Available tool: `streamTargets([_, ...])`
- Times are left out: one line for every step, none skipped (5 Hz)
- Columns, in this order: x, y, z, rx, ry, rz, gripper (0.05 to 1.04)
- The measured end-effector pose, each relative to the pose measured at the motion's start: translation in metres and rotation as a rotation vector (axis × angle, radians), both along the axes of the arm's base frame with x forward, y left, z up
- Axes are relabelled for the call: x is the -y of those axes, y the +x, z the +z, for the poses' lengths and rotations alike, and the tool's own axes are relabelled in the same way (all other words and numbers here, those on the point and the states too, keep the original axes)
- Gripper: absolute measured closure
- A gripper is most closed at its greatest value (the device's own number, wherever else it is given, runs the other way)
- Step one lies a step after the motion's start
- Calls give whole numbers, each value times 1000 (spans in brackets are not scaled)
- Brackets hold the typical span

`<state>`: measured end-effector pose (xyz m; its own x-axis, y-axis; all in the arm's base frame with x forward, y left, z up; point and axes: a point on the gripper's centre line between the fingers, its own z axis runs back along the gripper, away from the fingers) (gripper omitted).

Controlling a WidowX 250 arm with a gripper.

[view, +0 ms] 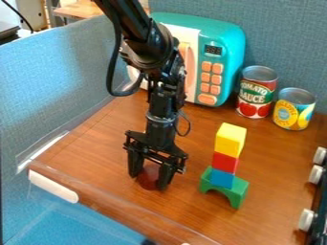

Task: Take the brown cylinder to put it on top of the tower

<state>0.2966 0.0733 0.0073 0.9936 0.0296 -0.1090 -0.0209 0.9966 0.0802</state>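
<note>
The black gripper (150,179) hangs down left of the tower, low over the table, with its fingers apart and open. Between and slightly behind them is the brown cylinder (148,177), dark reddish and round, partly hidden by the fingers; whether they touch it I cannot tell. To the right stands the tower: a green arch (237,192) at the bottom, a blue block (222,178) at the arch, a red block (224,162) above the blue one, and a yellow block (230,139) on top.
Behind the arm stands a teal toy microwave (224,38). A tomato sauce can (256,93) and a yellow-labelled can (294,109) are at the back right. Stove knobs (306,220) line the right edge. A white handle (53,186) is at the wooden table's (96,143) front left edge.
</note>
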Motion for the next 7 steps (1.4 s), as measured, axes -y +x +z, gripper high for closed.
streamTargets([2, -3, 21, 54, -56, 7, 304])
streamTargets([-8, -8, 72, 149, -103, -8, 304])
streamTargets([-13, -8, 120, 215, -187, -22, 304])
streamTargets([-5, -11, 171, 284, -243, -81, 304])
streamTargets([15, -9, 219, 328, -227, -191, 304])
streamTargets([39, -8, 248, 327, -198, -292, 304])
streamTargets([59, -11, 250, 309, -159, -377, 304])
